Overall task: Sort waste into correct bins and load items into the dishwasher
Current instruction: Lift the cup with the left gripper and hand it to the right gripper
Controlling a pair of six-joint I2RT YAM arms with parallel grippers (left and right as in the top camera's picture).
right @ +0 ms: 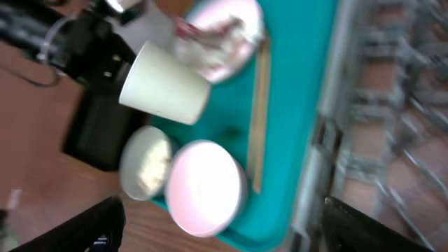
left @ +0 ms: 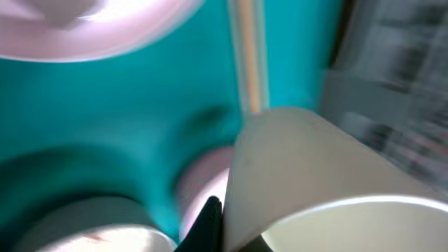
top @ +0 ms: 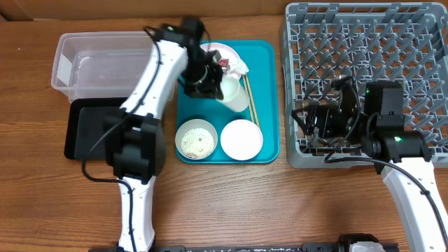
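Observation:
My left gripper (top: pixel 212 82) is shut on the small white cup (top: pixel 234 95) and holds it tilted over the teal tray (top: pixel 266 52). In the left wrist view a black finger (left: pixel 210 225) presses on the cup's wall (left: pixel 315 168). Behind it, the pale plate (top: pixel 225 52) carries the crumpled napkin (top: pixel 239 66) and the red wrapper (top: pixel 222 63). The chopsticks (top: pixel 250 103) lie to the right of the cup. A bowl with rice grains (top: pixel 196 139) and an empty bowl (top: pixel 241 139) sit at the tray's front. My right gripper (top: pixel 313 122) is open and empty over the grey rack's (top: pixel 364 42) front left corner.
The clear tub (top: pixel 98 66) stands at the back left, and the black tray (top: pixel 87 129) lies in front of it. The right wrist view shows the cup (right: pixel 164 85), both bowls (right: pixel 206 185), the chopsticks (right: pixel 260 112) and the rack (right: pixel 395 105) on the right.

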